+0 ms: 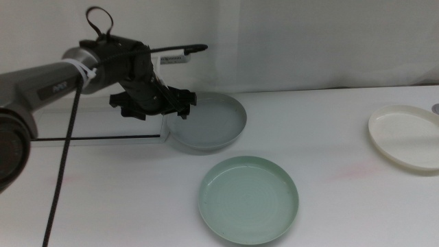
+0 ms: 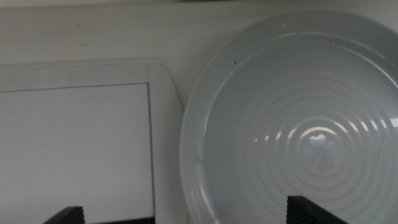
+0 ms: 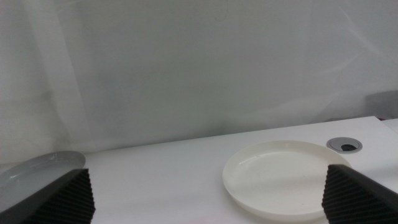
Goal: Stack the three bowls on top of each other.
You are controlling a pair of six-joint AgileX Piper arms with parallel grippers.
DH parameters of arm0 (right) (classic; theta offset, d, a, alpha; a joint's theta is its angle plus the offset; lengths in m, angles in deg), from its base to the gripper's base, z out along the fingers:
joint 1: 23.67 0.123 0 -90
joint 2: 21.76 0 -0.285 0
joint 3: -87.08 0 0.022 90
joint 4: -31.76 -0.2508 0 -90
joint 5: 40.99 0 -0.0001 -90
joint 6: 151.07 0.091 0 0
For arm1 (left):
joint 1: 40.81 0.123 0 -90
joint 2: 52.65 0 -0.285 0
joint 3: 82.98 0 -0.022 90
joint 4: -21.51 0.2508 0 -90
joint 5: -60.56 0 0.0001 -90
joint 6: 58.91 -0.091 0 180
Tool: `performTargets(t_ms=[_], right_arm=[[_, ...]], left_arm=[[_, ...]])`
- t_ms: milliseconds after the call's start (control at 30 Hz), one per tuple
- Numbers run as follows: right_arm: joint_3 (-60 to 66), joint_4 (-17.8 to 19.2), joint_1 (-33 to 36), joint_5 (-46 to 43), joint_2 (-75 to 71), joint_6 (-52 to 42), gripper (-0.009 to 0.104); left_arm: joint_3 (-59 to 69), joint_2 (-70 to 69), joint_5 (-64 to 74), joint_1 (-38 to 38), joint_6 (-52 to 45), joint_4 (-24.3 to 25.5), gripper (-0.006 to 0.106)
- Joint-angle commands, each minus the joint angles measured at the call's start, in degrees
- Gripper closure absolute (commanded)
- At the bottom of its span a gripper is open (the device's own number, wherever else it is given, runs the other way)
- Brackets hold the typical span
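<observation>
- My left gripper hangs over the near-left rim of the grey bowl, jaws spread wide with nothing between them; in my left wrist view that rim runs between the two jaw tips.
- To do this well, I judge I should drop straight down so one jaw lands inside the rim and the other outside, clear of the white panel that lies just beside the grey bowl, then close on the low wall and lift level.
- The green bowl sits near the grey bowl, in front of it and a little to its right; it looks the natural base.
- The cream bowl lies well apart from the grey bowl, far to its right.
- My right gripper waits, wide open and empty, facing the cream bowl.
- All three bowls look empty; none is stacked yet.
</observation>
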Motion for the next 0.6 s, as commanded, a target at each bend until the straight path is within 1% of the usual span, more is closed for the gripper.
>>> performTargets(t_ms=[0,500,567], right_arm=[[2.23,0.54,-0.30,-0.50,-2.13,-0.42,-0.008],[2.23,0.54,-0.30,-0.50,-2.13,-0.42,-0.008],[2.23,0.54,-0.30,-0.50,-2.13,-0.42,-0.008]], left_arm=[[-0.36,1.13,-2.10,0.10,0.52,-0.72,0.017],[-0.36,5.48,-4.67,0.10,-0.17,-1.12,0.017],[-0.36,5.85,-4.67,0.10,-0.17,-1.12,0.019]])
